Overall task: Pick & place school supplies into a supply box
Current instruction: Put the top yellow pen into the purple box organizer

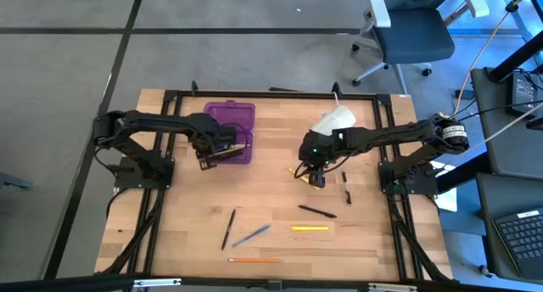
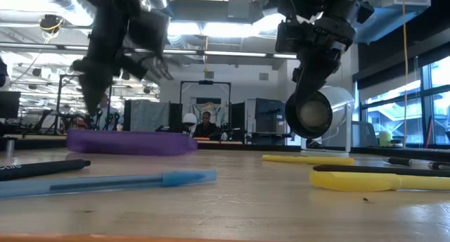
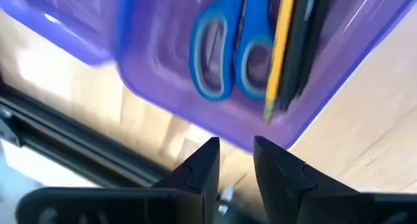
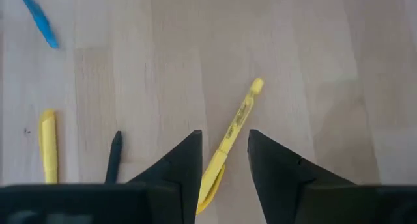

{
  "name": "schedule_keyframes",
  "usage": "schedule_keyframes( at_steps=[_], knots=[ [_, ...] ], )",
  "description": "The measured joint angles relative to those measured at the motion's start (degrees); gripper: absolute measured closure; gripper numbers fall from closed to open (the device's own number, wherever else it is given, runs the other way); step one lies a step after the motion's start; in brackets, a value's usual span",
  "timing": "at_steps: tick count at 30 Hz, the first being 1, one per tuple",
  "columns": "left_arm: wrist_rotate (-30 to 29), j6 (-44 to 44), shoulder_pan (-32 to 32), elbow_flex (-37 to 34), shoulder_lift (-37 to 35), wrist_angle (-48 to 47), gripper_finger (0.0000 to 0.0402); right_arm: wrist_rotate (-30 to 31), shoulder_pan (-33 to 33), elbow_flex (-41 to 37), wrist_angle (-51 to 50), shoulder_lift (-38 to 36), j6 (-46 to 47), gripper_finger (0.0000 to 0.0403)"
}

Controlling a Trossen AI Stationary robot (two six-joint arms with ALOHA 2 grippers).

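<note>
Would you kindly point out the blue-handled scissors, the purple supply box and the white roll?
blue-handled scissors (image 3: pixel 225 61): left wrist view, on the handle loops.
purple supply box (image 1: pixel 231 114): high view, on the open lid.
white roll (image 1: pixel 334 120): high view, on its side.

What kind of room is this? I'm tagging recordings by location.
Probably an open-plan lab or office: an office chair and keyboard sit beside the table, with exposed ceiling ducts behind.

2 black jointed arms, wedge-shaped dark fingers (image 4: pixel 179 168).
</note>
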Motion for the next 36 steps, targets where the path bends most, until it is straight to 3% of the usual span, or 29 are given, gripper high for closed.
schedule_keyframes(
  at_steps=[6, 11, 16, 21, 36],
  knots=[
    [-0.1, -7.3, -1.3, 0.3, -6.6, 14.9, 0.0317, 3.9, 1.6, 0.0, -4.4, 0.3, 7.4, 0.0275],
    [1.0, -3.7, -2.8, 0.0, -8.5, 28.9, 0.0318, 3.8, 3.6, 0.0, -5.6, 0.9, 14.8, 0.0275],
    [4.6, -1.6, -4.3, 0.0, -8.8, 29.9, 0.0319, 3.8, 4.4, 0.0, -5.0, 1.2, 15.1, 0.0275],
    [4.4, -2.7, -6.1, 0.0, -8.8, 29.5, 0.0317, 7.0, 5.6, 0.1, -6.4, 2.3, 17.3, 0.0281],
    [4.6, -1.7, -8.6, -0.1, -8.7, 29.4, 0.032, 7.3, 9.1, 0.1, -7.2, 10.4, 25.1, 0.0293]
  ],
)
